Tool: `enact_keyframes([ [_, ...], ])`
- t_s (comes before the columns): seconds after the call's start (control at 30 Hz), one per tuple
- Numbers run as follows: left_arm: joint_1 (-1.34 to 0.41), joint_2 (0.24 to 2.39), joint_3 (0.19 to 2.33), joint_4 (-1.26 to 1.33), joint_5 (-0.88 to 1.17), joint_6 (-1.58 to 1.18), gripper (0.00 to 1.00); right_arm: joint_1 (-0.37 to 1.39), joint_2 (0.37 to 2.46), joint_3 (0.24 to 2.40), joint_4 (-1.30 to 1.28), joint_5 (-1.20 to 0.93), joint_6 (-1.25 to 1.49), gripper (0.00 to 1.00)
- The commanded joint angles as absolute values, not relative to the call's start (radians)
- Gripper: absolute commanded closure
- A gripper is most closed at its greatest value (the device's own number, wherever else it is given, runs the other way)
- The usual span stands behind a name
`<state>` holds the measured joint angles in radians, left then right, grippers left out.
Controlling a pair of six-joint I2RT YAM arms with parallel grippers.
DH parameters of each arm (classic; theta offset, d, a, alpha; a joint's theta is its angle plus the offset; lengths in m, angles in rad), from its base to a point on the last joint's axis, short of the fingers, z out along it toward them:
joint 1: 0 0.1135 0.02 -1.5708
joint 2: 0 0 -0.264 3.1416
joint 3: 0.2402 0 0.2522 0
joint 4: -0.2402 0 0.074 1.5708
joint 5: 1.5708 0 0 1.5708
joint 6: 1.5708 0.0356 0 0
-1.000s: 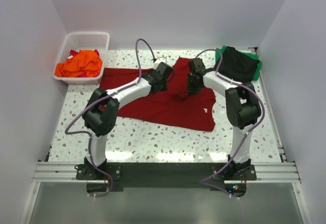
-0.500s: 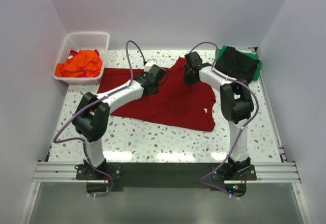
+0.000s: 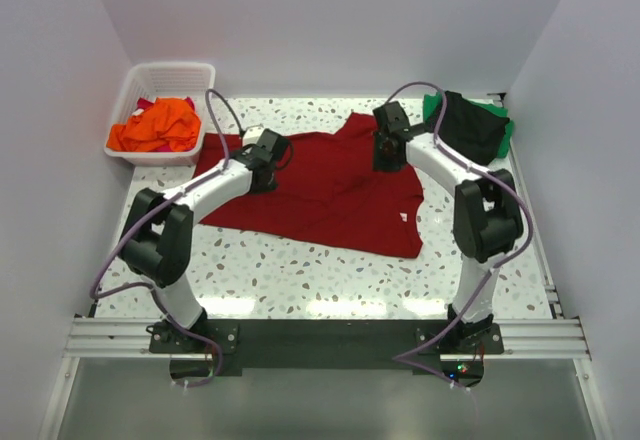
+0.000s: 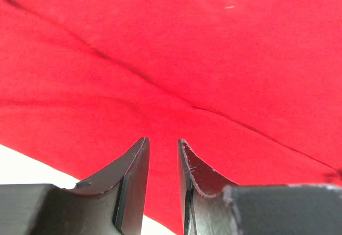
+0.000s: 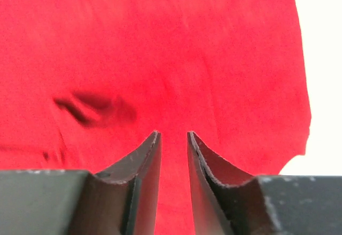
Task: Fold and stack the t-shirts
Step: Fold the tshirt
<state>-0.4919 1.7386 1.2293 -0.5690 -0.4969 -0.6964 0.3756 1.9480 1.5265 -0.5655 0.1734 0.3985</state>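
The dark red t-shirt (image 3: 330,195) lies spread flat on the speckled table and fills the left wrist view (image 4: 214,59) and the right wrist view (image 5: 160,48). My left gripper (image 3: 262,153) is low over the shirt's left part, toward its near edge. Its jaws (image 4: 163,141) stand a narrow gap apart and hold nothing. My right gripper (image 3: 388,152) is low over the shirt's far right part. Its jaws (image 5: 173,134) also stand a narrow gap apart and are empty. A small crease (image 5: 91,109) shows in the cloth to its left.
A white slatted basket (image 3: 135,85) at the back left holds an orange shirt (image 3: 160,125) and a bit of red cloth (image 3: 143,106). A folded black shirt (image 3: 470,125) lies on a green one (image 3: 510,135) at the back right. Walls close in on three sides.
My left gripper slid left from the shirt's middle to its left part. My right gripper moved a little back and right. The bunched crease between them is gone.
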Motion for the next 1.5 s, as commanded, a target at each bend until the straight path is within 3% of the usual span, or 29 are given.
enact_keyframes([
  [0.0,-0.408,1.707,1.190,-0.600,-0.411,-0.700,0.67,0.394,1.809,1.398,-0.682,0.181,0.426,0.68],
  [0.2,-0.301,1.697,1.147,-0.592,-0.341,-0.658,0.67,0.446,1.737,1.267,-0.724,0.215,0.413,0.65],
  [0.3,-0.244,1.700,1.134,-0.586,-0.305,-0.644,0.66,0.453,1.723,1.212,-0.704,0.210,0.431,0.43],
  [0.4,-0.201,1.713,1.132,-0.578,-0.273,-0.623,0.66,0.453,1.715,1.175,-0.677,0.192,0.448,0.34],
  [0.77,-0.140,1.736,1.115,-0.595,-0.230,-0.591,0.67,0.451,1.775,1.118,-0.679,0.182,0.474,0.34],
  [1.47,-0.002,1.724,0.986,-0.698,-0.170,-0.696,0.62,0.437,1.833,1.052,-0.936,0.359,0.618,0.36],
])
